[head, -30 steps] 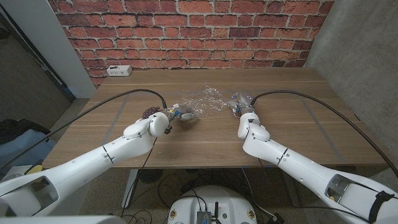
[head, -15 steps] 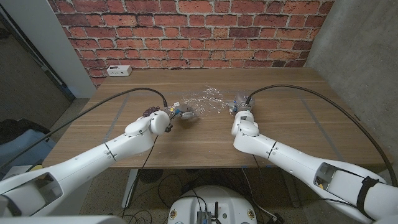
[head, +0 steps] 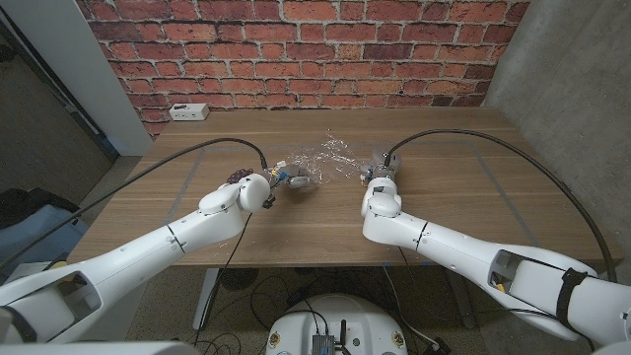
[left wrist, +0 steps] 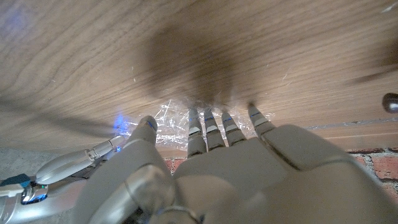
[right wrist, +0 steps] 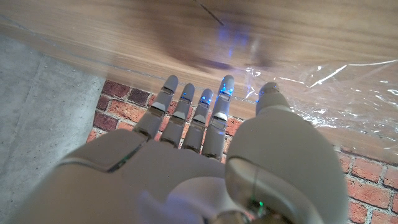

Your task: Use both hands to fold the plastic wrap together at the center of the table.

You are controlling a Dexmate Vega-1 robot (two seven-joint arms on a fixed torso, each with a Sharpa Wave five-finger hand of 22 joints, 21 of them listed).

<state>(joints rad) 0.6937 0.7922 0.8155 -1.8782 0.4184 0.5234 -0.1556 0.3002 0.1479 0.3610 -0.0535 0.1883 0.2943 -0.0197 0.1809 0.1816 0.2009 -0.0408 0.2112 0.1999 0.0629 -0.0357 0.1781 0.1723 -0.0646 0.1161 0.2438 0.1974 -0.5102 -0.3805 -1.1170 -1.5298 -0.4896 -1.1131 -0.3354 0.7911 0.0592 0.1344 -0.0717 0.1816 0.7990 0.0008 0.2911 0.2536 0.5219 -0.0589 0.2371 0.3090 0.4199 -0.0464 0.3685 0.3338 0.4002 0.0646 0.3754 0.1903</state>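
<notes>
You are at the gathering step: both hands stand at opposite ends of the plastic wrap (head: pixel 320 163), and no fold shows as completed. The wooden table (head: pixel 463 212) carries the wrap near its centre, as a crumpled, transparent sheet.

Left of the wrap, your left hand (head: pixel 258 189) meets its edge. In the left wrist view the fingertips (left wrist: pixel 198 118) reach onto the film (left wrist: pixel 166 118), thumb apart; whether they pinch it you cannot tell.

Right of the wrap, your right hand (head: pixel 380 179) sits at the other edge. In the right wrist view its fingers (right wrist: pixel 205 112) are extended and spread, with film (right wrist: pixel 348 93) lying just beside the thumb; no grasp is visible.

Next, judge that each hand must secure its edge before you bring the hands together over the wrap's middle. Thin film is likely to slip or cling.

Behind the wrap stands a red brick wall (head: pixel 296 49), with a white socket strip (head: pixel 187 111) at the table's far left.
</notes>
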